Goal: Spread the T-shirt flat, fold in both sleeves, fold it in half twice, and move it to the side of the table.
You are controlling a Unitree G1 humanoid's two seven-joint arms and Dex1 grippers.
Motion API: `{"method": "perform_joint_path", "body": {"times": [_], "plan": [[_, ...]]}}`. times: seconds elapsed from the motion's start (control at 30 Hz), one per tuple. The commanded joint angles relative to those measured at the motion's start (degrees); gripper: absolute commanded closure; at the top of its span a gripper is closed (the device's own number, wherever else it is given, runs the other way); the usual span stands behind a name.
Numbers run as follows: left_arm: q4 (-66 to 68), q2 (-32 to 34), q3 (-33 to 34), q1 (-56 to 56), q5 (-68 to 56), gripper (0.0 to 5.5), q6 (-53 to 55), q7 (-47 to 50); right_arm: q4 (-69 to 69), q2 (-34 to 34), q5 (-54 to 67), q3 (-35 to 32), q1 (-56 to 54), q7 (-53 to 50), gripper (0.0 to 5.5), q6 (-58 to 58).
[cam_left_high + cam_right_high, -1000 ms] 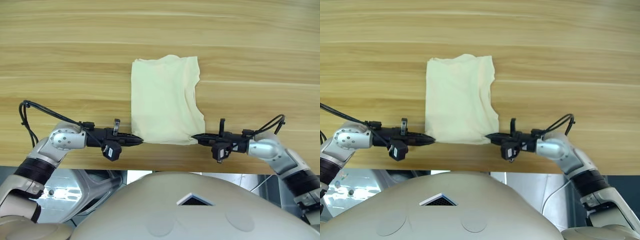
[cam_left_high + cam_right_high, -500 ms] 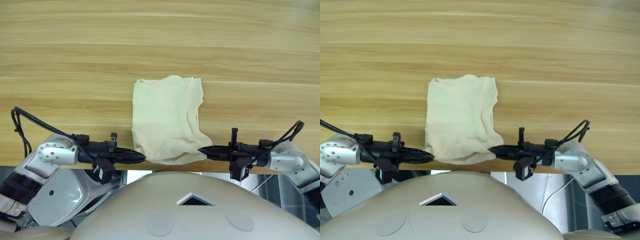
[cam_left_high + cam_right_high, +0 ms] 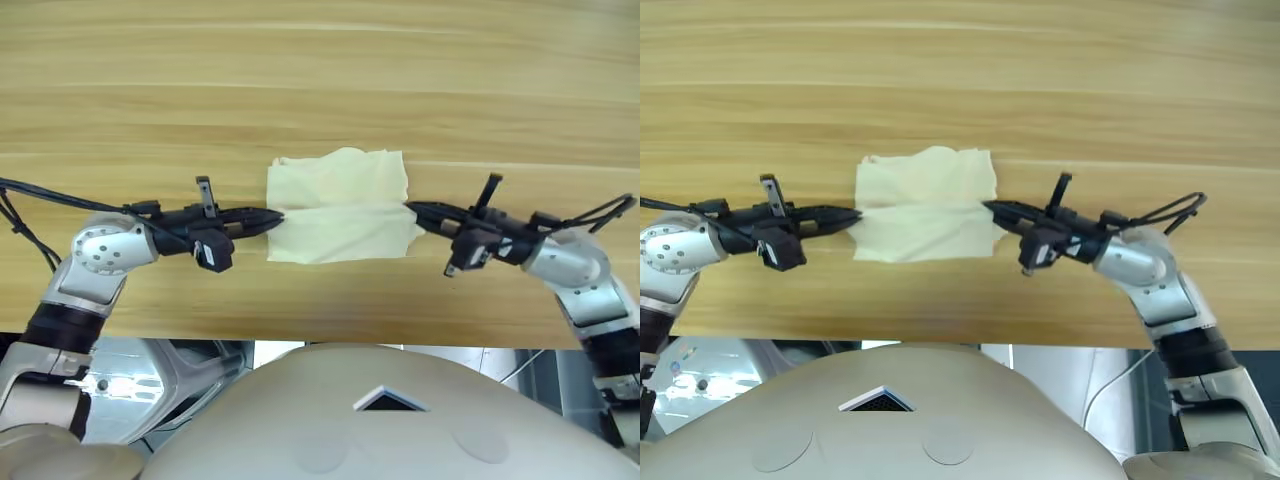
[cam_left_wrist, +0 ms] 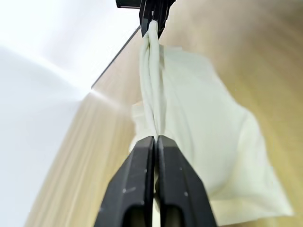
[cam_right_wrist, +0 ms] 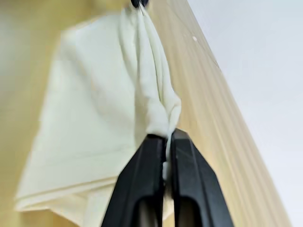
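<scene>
The pale yellow T-shirt (image 3: pixel 340 205) lies near the middle of the wooden table (image 3: pixel 320 90), partly doubled over, its near half raised and carried toward the far half. My left gripper (image 3: pixel 275 216) is shut on the shirt's left corner; in the left wrist view its fingers (image 4: pixel 142 189) pinch a bunched edge of the T-shirt (image 4: pixel 203 137). My right gripper (image 3: pixel 410 209) is shut on the right corner; the right wrist view has its fingers (image 5: pixel 142 189) clamped on the gathered cloth of the T-shirt (image 5: pixel 94 113). The edge between the grippers is stretched taut.
The table's near edge (image 3: pixel 320 340) runs just below the arms. Bare wood surrounds the shirt on the left, right and far side.
Both grippers have lifted the shirt's near edge from the table's front edge and carried it away from me, over the shirt. The visible shirt is now about half as long.
</scene>
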Motion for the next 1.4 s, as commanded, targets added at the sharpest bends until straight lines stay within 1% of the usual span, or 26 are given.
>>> {"method": "perform_joint_path", "body": {"times": [0.03,0.13,0.27,0.47,0.7,0.83,0.93,0.97,1.0,1.03,1.07,1.13,1.2,1.27,1.33,1.4], "plan": [[2.5,-2.8,1.7,-3.2,2.3,5.50,1.4,1.9,4.9,3.7,-6.3,0.0,-6.3,-2.7,5.46,4.2],[4.7,-5.2,2.1,-6.3,4.0,5.50,2.3,3.3,9.1,6.4,-11.2,1.0,-10.4,-4.9,5.46,6.6],[11.3,-9.0,1.6,-11.6,11.1,5.50,2.3,7.0,15.2,9.7,-17.0,3.2,-15.2,-8.0,5.46,7.8],[27.5,-13.6,-1.1,-20.8,28.3,5.50,1.7,19.3,28.5,14.2,-24.0,6.4,-22.9,-14.6,5.46,8.6],[49.8,-17.9,-8.0,-30.8,41.1,5.50,3.6,33.2,47.4,19.9,-28.5,10.0,-31.9,-23.1,5.46,8.9],[59.5,-20.9,-10.8,-33.8,43.0,5.50,4.2,37.3,58.6,23.1,-28.5,11.4,-35.5,-25.6,5.46,7.9],[64.1,-22.6,-11.5,-35.5,42.1,5.50,4.5,37.7,64.3,24.4,-28.0,11.7,-36.9,-26.4,5.46,6.5],[65.5,-23.2,-11.1,-35.8,40.9,5.50,4.7,36.4,66.0,24.9,-26.9,11.1,-37.2,-25.8,5.46,6.3],[66.6,-23.9,-10.2,-35.9,39.1,5.18,4.8,34.1,67.4,25.3,-25.4,10.2,-37.4,-25.2,5.46,5.6],[67.5,-24.5,-9.1,-35.9,37.0,5.04,4.6,31.2,68.6,25.7,-23.6,9.0,-37.6,-24.3,5.09,5.0],[68.2,-25.2,-7.3,-35.8,33.9,4.90,4.6,27.7,69.7,26.2,-21.3,7.5,-37.8,-23.1,4.97,4.4],[69.3,-26.1,-5.5,-36.3,31.1,4.53,6.8,25.9,71.0,27.3,-14.5,3.1,-37.6,-18.0,4.58,2.9],[69.9,-27.1,-3.1,-36.7,27.9,4.34,9.5,24.3,72.2,28.8,-6.0,-2.8,-37.5,-10.8,4.37,3.5],[70.5,-28.6,0.8,-37.0,23.0,4.04,12.5,22.0,73.6,30.1,1.7,-9.0,-38.1,-4.8,4.00,6.8],[70.8,-30.2,6.9,-38.2,16.2,3.68,16.1,20.4,75.1,30.8,8.1,-14.7,-38.7,0.0,3.57,11.0],[71.4,-31.1,13.4,-40.1,10.0,3.40,20.4,22.8,76.3,31.3,13.4,-19.8,-39.2,2.8,3.25,15.1]]}}
